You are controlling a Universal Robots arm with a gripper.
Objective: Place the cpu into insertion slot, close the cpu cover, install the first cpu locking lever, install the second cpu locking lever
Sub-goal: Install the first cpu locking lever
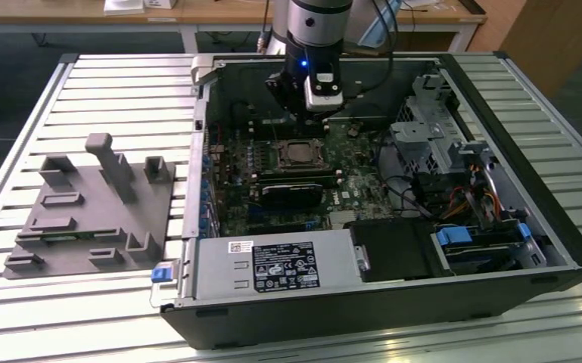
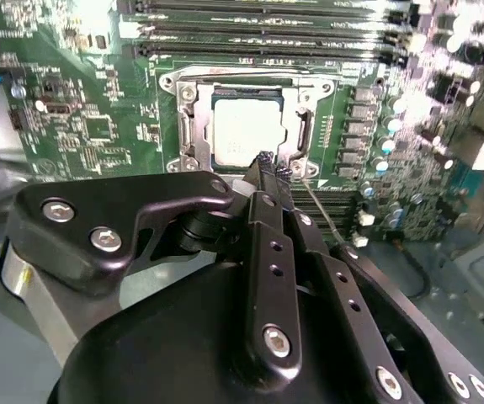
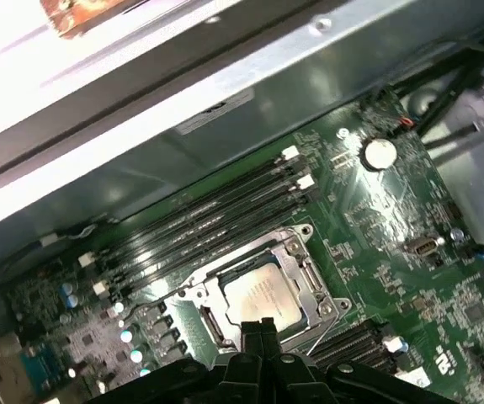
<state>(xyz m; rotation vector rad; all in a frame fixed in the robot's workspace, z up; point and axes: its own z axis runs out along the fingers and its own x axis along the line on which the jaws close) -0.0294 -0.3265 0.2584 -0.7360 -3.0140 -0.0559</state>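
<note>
pincer — pressed together, empty, tip at the edge of insertion slot, likely as 1 slim pusher | cpu seated flat inside | cpu cover — down around it

The cpu has a dull, smooth silvery-grey metal top. The cover around it is bare bright metal, glossy in places. The gripper is matt black with shiny steel screw heads. The board is glossy green. The table is ribbed silvery metal with a satin finish. The fixture is matt grey and looks plastic.
</note>
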